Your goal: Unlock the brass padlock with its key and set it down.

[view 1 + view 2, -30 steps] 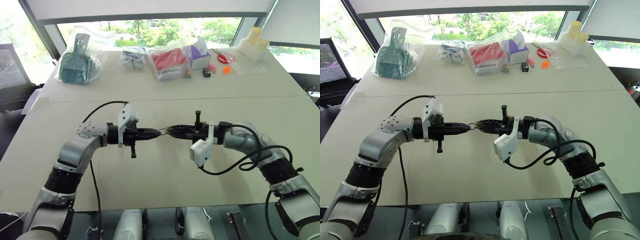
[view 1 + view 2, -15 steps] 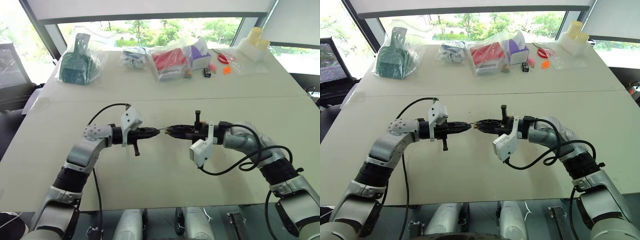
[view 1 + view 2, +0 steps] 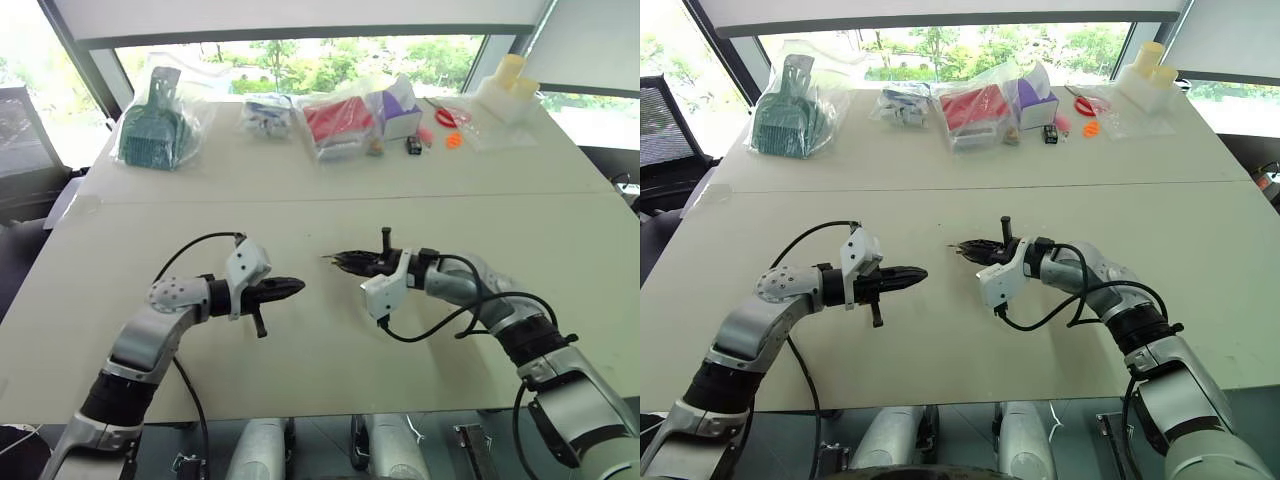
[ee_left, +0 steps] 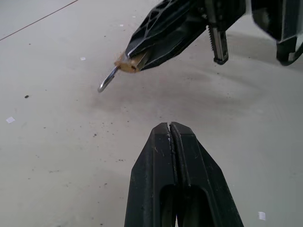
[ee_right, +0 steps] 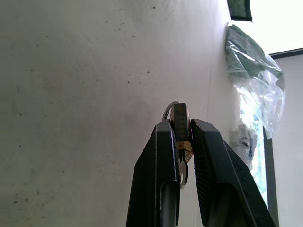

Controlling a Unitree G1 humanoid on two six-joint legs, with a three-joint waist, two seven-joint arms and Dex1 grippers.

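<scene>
The right end effector pinches the brass padlock between its two black fingertips, the silvery loop poking out past them, just above the pale table. Facing it across a small gap, the left end effector is pressed fully closed with nothing in it. Bagged items sit along the table's far edge.

Bright daylight from rear windows, glare outside, soft shadows
</scene>
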